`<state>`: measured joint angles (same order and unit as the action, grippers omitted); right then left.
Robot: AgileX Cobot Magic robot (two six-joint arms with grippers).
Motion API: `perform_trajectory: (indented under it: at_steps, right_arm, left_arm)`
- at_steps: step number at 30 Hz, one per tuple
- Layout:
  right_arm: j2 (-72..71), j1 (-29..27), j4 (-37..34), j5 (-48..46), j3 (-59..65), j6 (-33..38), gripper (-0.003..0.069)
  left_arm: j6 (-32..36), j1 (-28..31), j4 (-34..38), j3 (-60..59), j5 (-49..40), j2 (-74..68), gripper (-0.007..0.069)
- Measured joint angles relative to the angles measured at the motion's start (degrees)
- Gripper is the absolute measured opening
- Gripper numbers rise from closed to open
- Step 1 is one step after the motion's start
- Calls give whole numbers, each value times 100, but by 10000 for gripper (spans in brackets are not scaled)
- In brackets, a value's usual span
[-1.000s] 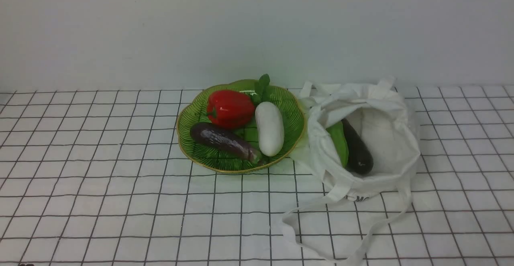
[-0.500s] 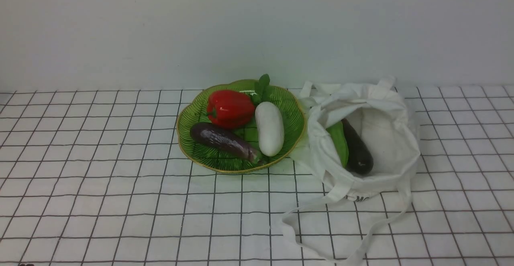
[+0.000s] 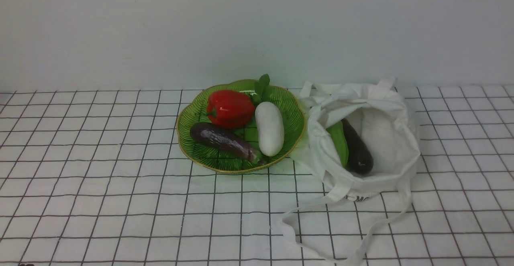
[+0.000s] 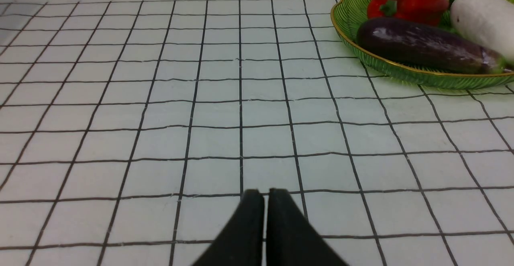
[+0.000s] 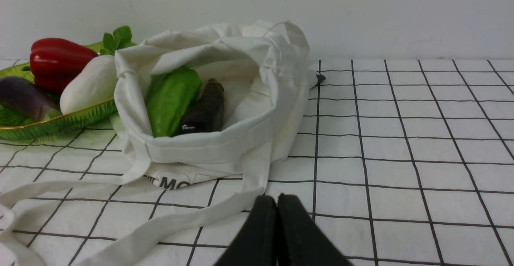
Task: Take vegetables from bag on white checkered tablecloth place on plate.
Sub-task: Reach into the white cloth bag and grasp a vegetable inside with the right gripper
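The white cloth bag (image 3: 385, 109) lies open on the white checkered tablecloth (image 3: 100, 201), right of the green leaf plate (image 3: 192, 117). Inside the bag lie a dark purple eggplant (image 3: 357, 149) and a light-green gourd (image 3: 338, 141); both also show in the right wrist view, the eggplant (image 5: 202, 111) beside the gourd (image 5: 170, 99). My left gripper (image 4: 265, 195) is shut and empty over bare cloth, short of the plate (image 4: 349, 13). My right gripper (image 5: 277, 199) is shut and empty, just in front of the bag (image 5: 257, 77). Neither gripper shows in the front view.
The plate holds a red bell pepper (image 3: 229, 107), a purple eggplant (image 3: 223, 139), a white oblong gourd (image 3: 269, 127) and a leafy sprig (image 3: 262, 87). The bag's long strap (image 3: 305, 222) trails toward the front edge. A white wall stands behind.
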<state>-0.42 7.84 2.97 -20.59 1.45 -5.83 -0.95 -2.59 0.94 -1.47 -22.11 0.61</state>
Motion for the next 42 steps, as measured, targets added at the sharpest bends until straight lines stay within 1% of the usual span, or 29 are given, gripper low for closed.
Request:
perform_trajectory:
  at_steps: [5, 7, 10, 12, 13, 15, 18, 21, 23, 25, 26, 27, 28, 29, 31, 32, 33, 36, 37, 38, 42]
  right_arm:
    - [0, 0, 0, 0, 0, 6, -15]
    - [0, 0, -156, 62, 0, -129, -15]
    - [0, 0, -1122, 343, 26, -771, -15]
    - [0, 0, -2057, 646, 26, -1357, -15]
    - [0, 0, -2192, 665, 26, -1391, -15]
    - [0, 0, -2842, 691, 26, -1670, -15]
    - [0, 0, -3319, 685, 26, -1741, -15]
    - [0, 0, -4146, 743, 26, -1832, -15]
    - [0, 0, -4528, 768, -75, -1624, -15]
    - [9, 0, -4614, 787, -296, -1254, -15]
    - [76, 0, -4631, 814, -518, -928, -15]
    - [372, 0, -4613, 803, -929, -360, -15]
    - [545, 0, -4592, 774, -1038, -222, -15]
    - [899, 0, -4495, 565, -1420, 169, -14]
    - [1825, 0, -4261, 37, -1908, 583, -13]
    - [2260, 0, -4071, -255, -2120, 663, -12]
    - [2948, 0, -3818, -774, -2487, 736, -12]
    - [4447, 0, -3266, -1544, -3113, 835, -11]
    - [4771, 0, -3198, -1628, -3269, 847, -11]
    - [5490, 0, -3010, -1865, -3677, 940, -10]
    - [7011, 133, -2861, -1988, -4460, 1308, -2]
  left_arm:
    - [0, 0, 0, 0, 0, 0, -8]
    - [0, 0, 0, 0, 0, 0, -8]
    - [0, 0, 0, 0, 0, 0, -8]
    - [0, 0, 0, 0, 0, 0, -8]
    - [0, 0, 0, 0, 0, 0, -8]
    - [0, 0, 0, 0, 0, 0, -8]
    - [0, 0, 0, 0, 0, 0, -8]
    - [0, 0, 0, 0, 0, 0, -8]
    - [0, 0, 0, 0, 0, 0, -8]
    - [0, 0, 0, 0, 0, 0, -8]
    - [0, 0, 0, 0, 0, 0, -8]
    - [0, 0, 0, 0, 0, 0, -8]
    - [0, 0, 0, 0, 0, 0, -8]
    - [0, 0, 0, 0, 0, 0, -8]
    - [0, 0, 0, 0, 0, 0, -8]
    - [0, 0, 0, 0, 0, 0, -8]
    - [0, 0, 0, 0, 0, 0, -8]
    - [0, 0, 0, 0, 0, 0, -8]
    - [0, 0, 0, 0, 0, 0, -8]
    - [0, 0, 0, 0, 0, 0, -8]
    - [0, 0, 0, 0, 0, 0, -8]
